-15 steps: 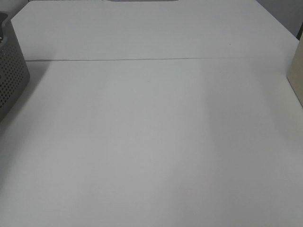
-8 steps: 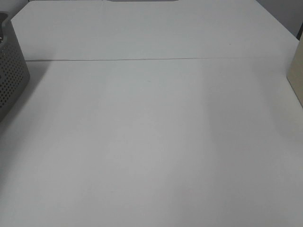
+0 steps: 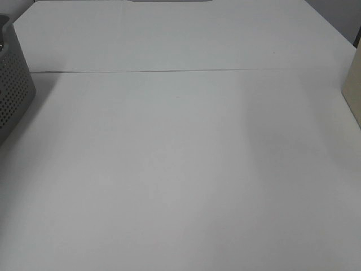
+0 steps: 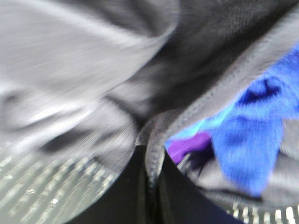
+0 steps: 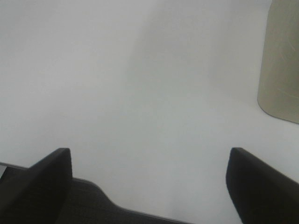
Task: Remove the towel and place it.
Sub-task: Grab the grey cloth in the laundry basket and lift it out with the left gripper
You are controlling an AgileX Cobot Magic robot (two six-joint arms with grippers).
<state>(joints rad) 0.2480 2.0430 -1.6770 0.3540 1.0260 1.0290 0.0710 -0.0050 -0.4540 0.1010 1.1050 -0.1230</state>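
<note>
The dark charcoal terry towel (image 4: 205, 56) lies inside the grey perforated plastic basket (image 3: 12, 84), beside a bright blue cloth (image 4: 252, 135), and your left gripper (image 4: 150, 186) is clenched on its stitched hem. You have only the grasp; lifting it out and laying it on the white table (image 3: 186, 169) remain. Your right gripper (image 5: 149, 154) hangs released.
</note>
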